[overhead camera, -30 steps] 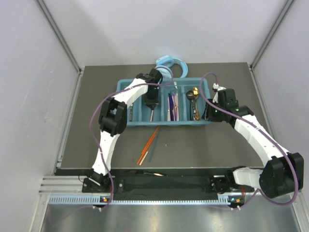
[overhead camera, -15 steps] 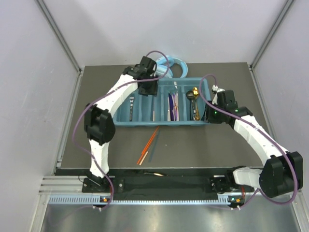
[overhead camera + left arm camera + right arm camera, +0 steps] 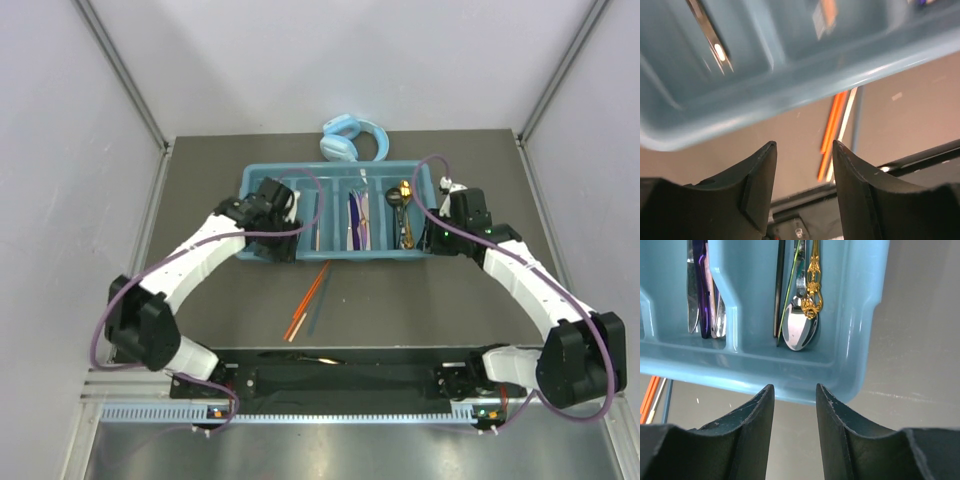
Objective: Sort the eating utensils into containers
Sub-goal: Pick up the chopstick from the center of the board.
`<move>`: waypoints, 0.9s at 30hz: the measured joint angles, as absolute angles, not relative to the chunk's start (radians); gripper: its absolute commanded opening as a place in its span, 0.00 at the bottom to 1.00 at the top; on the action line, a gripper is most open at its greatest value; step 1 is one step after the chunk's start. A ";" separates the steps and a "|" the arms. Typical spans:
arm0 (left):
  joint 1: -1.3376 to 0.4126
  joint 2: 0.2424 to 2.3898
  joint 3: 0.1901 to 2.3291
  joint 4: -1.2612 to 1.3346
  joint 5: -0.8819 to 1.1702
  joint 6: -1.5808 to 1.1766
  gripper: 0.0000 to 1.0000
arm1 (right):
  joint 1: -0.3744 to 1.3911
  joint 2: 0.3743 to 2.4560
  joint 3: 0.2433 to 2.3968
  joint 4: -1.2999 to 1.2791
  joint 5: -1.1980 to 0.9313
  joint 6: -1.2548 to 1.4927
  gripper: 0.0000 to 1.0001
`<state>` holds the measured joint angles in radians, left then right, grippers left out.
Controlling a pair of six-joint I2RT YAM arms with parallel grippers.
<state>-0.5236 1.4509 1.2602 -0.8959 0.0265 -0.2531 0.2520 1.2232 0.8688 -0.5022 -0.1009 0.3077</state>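
Two arms: both reach the near wall of the tray [image 3: 370, 257], one at each near corner.
Left gripper [image 3: 802, 167]: fingers moderately parted, nothing between them. It hangs over the tray's near-left rim, and tabletop shows through the gap.
Right gripper [image 3: 794, 410]: fingers a narrow gap apart, nothing held. It sits just off the near-right corner, with the rim right ahead of the tips.
Tray position: teal, long side across the table [image 3: 430, 300], toward the far half.
Rightmost compartment: gold-handled spoon [image 3: 810, 290], bowl toward the far wall, with a dark slim piece alongside it.
Next compartment left: purple knife [image 3: 702, 285] packed in with silver pieces.
Left half of tray: a silver utensil [image 3: 316, 232] lies lengthwise in one compartment. The leftmost compartment is partly hidden by the left arm.
Loose on table: orange chopsticks [image 3: 308, 298] lie diagonally just in front of the tray's near wall, their far ends reaching right up to it. A grey-blue stick [image 3: 322, 305] lies right beside them.
Near-side room: a band of dark tabletop runs from the tray's near wall to the arm bases. Only the loose sticks lie in it, left of centre.
Side room: a strip of tabletop shows on each side, between the tray's ends and the table edges.
Far edge: light blue headphones [image 3: 352, 140] sit just behind the tray's far wall. Whether they touch it, I cannot tell.
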 measured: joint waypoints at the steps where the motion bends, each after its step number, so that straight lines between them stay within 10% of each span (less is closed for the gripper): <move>1: -0.524 1.473 1.218 -0.897 0.031 -0.265 0.52 | 0.252 1.227 0.869 -0.498 -0.103 0.308 0.39; 27: -0.674 1.646 1.059 -0.786 0.127 -0.313 0.53 | 0.246 1.257 0.858 -0.448 -0.110 0.308 0.39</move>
